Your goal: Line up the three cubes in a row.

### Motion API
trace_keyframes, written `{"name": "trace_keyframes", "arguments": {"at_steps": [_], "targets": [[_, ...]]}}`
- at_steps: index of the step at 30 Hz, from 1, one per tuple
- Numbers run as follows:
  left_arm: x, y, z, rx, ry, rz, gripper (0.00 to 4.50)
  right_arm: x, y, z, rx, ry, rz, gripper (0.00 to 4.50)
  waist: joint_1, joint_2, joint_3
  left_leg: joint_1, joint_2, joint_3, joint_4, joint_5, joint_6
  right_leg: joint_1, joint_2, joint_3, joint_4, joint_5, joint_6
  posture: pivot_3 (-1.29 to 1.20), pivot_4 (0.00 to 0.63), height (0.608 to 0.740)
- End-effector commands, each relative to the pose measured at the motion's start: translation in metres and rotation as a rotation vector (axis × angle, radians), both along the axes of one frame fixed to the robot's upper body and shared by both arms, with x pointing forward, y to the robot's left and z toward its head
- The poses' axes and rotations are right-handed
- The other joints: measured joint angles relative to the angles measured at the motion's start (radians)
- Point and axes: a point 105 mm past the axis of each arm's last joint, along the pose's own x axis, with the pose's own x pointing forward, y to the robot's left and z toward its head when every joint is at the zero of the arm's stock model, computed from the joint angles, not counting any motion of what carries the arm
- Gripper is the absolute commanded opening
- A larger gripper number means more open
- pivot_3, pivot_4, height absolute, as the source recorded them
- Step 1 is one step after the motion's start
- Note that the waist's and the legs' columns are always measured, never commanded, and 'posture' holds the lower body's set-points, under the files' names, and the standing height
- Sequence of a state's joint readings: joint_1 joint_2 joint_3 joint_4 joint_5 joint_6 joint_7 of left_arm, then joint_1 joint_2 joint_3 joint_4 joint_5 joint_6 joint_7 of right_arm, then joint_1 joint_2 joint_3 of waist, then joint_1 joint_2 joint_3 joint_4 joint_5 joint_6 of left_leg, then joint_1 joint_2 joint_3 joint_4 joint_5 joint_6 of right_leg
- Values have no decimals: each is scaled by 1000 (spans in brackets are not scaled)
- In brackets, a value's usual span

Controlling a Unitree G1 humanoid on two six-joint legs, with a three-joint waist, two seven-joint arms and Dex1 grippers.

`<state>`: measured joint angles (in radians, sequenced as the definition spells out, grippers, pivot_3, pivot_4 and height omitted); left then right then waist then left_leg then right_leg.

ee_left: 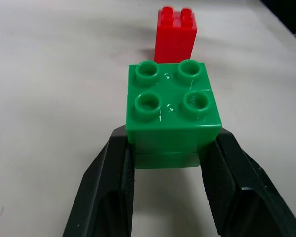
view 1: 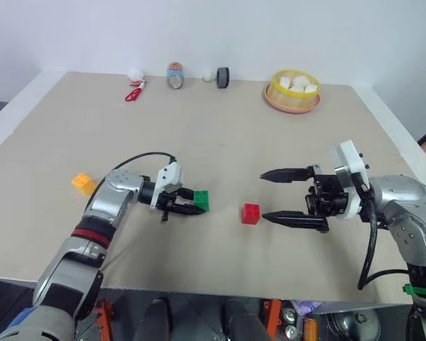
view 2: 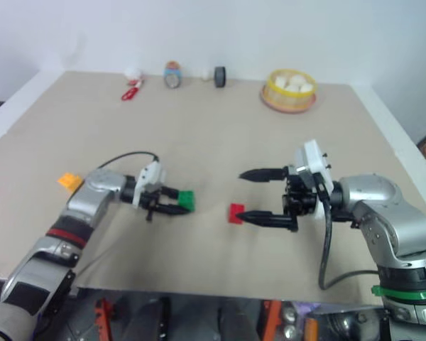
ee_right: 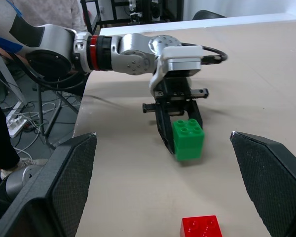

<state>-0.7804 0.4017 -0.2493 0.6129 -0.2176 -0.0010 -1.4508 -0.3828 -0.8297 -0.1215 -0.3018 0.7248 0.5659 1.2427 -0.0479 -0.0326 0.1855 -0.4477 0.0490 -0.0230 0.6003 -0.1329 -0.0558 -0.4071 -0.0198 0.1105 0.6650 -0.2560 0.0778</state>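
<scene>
My left gripper [view 1: 197,201] is shut on the green cube [view 1: 201,200], holding it by its sides close over the table top, studs up. In the left wrist view the green cube [ee_left: 170,106] sits between the two black fingers [ee_left: 113,182], and the red cube [ee_left: 175,37] lies just beyond it. The red cube [view 1: 250,213] rests on the table to the right of the green one, a small gap apart. My right gripper [view 1: 264,196] stands wide open with nothing held, its lower fingertip beside the red cube. The orange-yellow cube [view 1: 83,183] lies alone at the left, by my left forearm.
At the back right stands a yellow-rimmed basket [view 1: 272,90] of white lumps. Along the far edge are a red tool [view 1: 133,94], a small can [view 1: 175,75], a black roll [view 1: 223,77] and two white balls [view 1: 135,73]. The table's front edge [view 1: 199,288] runs close below both arms.
</scene>
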Motion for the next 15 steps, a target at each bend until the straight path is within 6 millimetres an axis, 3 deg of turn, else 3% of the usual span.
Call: {"name": "trace_keyframes", "arguments": {"at_steps": [1,15], "targets": [[-1,-4,9,-18,-18,-42,1324,-7,3,10,28,-43,12,4500,-1,0,0,0,0,0,0,0,0,0,0,0,0,0,0,0,150,740],[8,-18,-10,56,-85,-54,1324,-5,5,10,43,-44,-13,4500,1,0,0,0,0,-2,1,0,0,1,1,0,0,1,0,0,150,740]]}}
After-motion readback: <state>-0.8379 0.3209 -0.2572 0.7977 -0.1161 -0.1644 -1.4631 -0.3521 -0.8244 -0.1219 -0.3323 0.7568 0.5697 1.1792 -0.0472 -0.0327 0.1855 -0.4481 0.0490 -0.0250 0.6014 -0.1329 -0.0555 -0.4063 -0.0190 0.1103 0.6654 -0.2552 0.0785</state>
